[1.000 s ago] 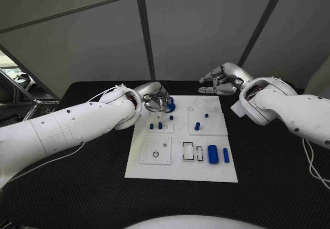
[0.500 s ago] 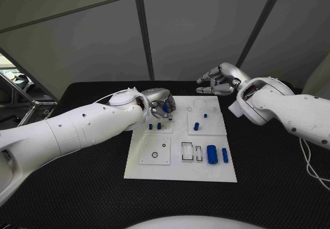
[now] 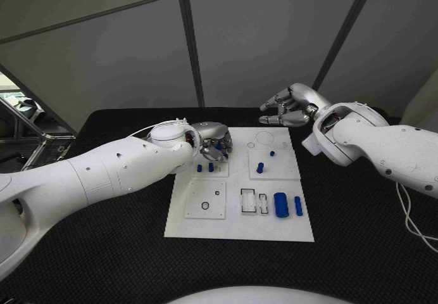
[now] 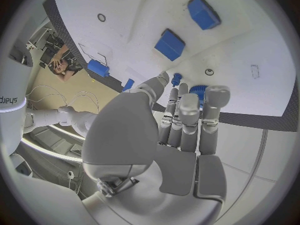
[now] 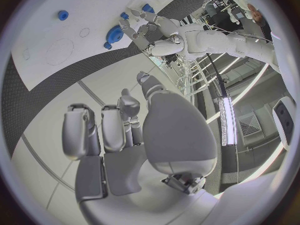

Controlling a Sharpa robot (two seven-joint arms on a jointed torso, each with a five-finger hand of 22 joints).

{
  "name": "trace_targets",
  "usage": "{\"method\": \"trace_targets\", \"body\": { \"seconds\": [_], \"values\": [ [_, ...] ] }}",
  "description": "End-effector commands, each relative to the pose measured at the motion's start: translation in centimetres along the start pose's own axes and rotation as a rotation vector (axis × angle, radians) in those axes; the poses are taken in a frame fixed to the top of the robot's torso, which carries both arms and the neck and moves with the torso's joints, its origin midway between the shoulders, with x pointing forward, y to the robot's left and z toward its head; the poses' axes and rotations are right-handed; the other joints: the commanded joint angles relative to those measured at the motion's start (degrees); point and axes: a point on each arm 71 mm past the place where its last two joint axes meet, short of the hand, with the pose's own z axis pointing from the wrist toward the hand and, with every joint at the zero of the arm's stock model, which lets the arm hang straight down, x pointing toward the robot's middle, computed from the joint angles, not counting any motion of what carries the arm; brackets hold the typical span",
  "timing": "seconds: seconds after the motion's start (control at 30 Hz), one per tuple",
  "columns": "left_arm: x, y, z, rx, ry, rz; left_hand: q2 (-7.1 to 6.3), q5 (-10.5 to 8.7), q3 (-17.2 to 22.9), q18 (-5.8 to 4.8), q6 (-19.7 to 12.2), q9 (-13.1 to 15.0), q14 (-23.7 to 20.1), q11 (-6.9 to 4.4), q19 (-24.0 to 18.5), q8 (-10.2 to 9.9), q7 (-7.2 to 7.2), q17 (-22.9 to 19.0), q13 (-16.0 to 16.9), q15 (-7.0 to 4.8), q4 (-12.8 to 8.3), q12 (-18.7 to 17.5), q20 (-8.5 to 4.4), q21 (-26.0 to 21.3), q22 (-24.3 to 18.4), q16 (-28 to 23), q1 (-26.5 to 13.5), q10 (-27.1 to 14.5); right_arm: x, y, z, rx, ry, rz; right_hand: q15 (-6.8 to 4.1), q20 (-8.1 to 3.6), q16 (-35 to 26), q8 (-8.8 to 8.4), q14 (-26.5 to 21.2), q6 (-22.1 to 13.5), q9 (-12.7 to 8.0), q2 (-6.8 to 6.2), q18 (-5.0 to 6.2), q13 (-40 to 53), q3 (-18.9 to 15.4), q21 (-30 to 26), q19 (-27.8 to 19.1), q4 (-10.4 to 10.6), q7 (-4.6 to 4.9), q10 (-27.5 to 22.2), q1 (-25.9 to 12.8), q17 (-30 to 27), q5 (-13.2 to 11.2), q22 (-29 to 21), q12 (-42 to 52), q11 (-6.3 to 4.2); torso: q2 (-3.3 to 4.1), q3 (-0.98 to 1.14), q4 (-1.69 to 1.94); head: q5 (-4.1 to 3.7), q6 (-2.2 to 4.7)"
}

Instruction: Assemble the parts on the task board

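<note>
Two white arms reach in over a black table (image 3: 109, 253), with the white task board (image 3: 239, 228) lying at its middle. At the board's far-left corner the left hand (image 3: 212, 138) is bent down over the plate, its fingers (image 4: 187, 112) partly open close to a small blue part (image 4: 197, 91) still standing on the board. Beyond the board's far-right edge, the right hand (image 3: 290, 106) hangs above the table with its fingers (image 5: 112, 127) curled inward on nothing. A large blue cylinder (image 3: 282, 204) lies on the board's near-right area, with a slimmer blue pin (image 3: 297, 205) just to its right. Farther back, a blue peg (image 3: 260, 168) stands in the right-hand block, a smaller blue piece (image 3: 272, 153) beyond it. Two short blue pegs (image 3: 206, 168) stand side by side just near the left hand.
</note>
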Motion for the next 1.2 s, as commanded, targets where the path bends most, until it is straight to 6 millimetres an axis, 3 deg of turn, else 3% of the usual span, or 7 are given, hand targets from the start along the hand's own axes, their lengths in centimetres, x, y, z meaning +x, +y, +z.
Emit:
{"method": "trace_targets", "body": {
  "seconds": [0.03, 0.43, 0.77, 0.97, 1.2],
  "values": [
    [0.19, 0.08, 0.14, -0.010, 0.035, 0.028, 0.73, 0.14, 0.27, 0.57, 0.46, -0.21, 0.12, 0.04, 0.35, 0.43, -0.02, 0.06, -0.32, -0.05, -0.20, 0.26, -0.07, 0.66, 0.61, 0.54, 0.12, 0.32, 0.00, 0.30, 0.06, -0.014, 0.000, -0.003, -0.28, -0.02, -0.10, -0.21, 1.73, 0.18, 0.02, -0.14, 1.09, -0.01, 0.27, -0.12, -0.08, -0.10, 0.05, 0.14, -0.47, 0.06, 0.32, 1.50, 0.15, 0.09, -0.01, 0.04, -0.01, -0.07, -0.06],
    [0.46, 0.08, 0.49, -0.019, 0.057, 0.029, 2.28, 0.29, 1.92, 0.05, 1.74, -1.27, 1.03, -0.21, 1.36, 0.64, -0.04, 1.13, -1.97, -0.27, -0.79, 1.10, -0.17, 4.30, 4.11, 3.63, 0.92, 1.54, 0.10, 0.40, 0.13, -0.017, 0.002, -0.002, -0.28, -0.02, -0.10, -0.21, 1.73, 0.18, 0.02, -0.14, 1.09, -0.01, 0.27, -0.12, -0.08, -0.10, 0.05, 0.14, -0.47, 0.06, 0.32, 1.50, 0.15, 0.09, -0.03, 0.07, 0.05, -0.14, -0.14],
    [0.60, 0.17, 0.76, -0.025, 0.062, 0.028, 4.58, 0.64, 3.41, -0.44, 4.14, -1.92, 2.34, -0.84, 2.46, 1.28, -0.17, 2.70, -3.10, -0.76, -2.38, 2.48, -0.55, 7.64, 7.33, 7.11, 2.29, 3.83, 0.17, 0.47, 0.18, -0.019, 0.003, -0.001, -0.28, -0.03, -0.03, -0.20, 1.77, 0.22, 0.02, -0.06, 1.06, 0.12, 0.39, -0.07, -0.02, -0.15, 0.04, 0.19, -0.50, 0.19, 0.37, 1.60, 0.33, 0.08, -0.04, 0.07, 0.02, -0.20, -0.19],
    [0.57, 0.23, 0.84, -0.021, 0.046, 0.028, 5.00, 4.02, 3.87, -0.70, 5.20, -2.26, 2.69, -0.92, 2.98, 1.16, -0.09, 2.79, -3.61, -0.95, -3.83, 2.73, -0.80, 9.20, 8.82, 7.99, 2.81, 4.64, 0.20, 0.50, 0.20, -0.021, 0.004, -0.001, -0.28, -0.03, -0.03, -0.20, 1.77, 0.22, 0.02, -0.06, 1.06, 0.12, 0.39, -0.07, -0.02, -0.15, 0.04, 0.19, -0.50, 0.19, 0.37, 1.60, 0.33, 0.08, -0.07, 0.07, 0.02, -0.31, -0.17],
    [0.42, 0.27, 0.46, -0.003, 0.011, 0.013, 4.97, 4.42, 3.72, -0.77, 5.73, -2.40, 2.83, -0.96, 3.09, 1.13, -0.07, 2.68, -3.85, -0.98, -4.20, 2.76, -0.85, 9.66, 9.29, 8.23, 2.44, 4.98, 0.15, 0.43, 0.19, -0.020, 0.002, -0.002, -0.28, -0.03, -0.03, -0.20, 1.77, 0.22, 0.02, -0.06, 1.06, 0.12, 0.39, -0.07, -0.02, -0.15, 0.04, 0.19, -0.50, 0.19, 0.37, 1.60, 0.33, 0.08, -0.10, 0.00, 0.16, -0.48, -0.08]
  ]
}}
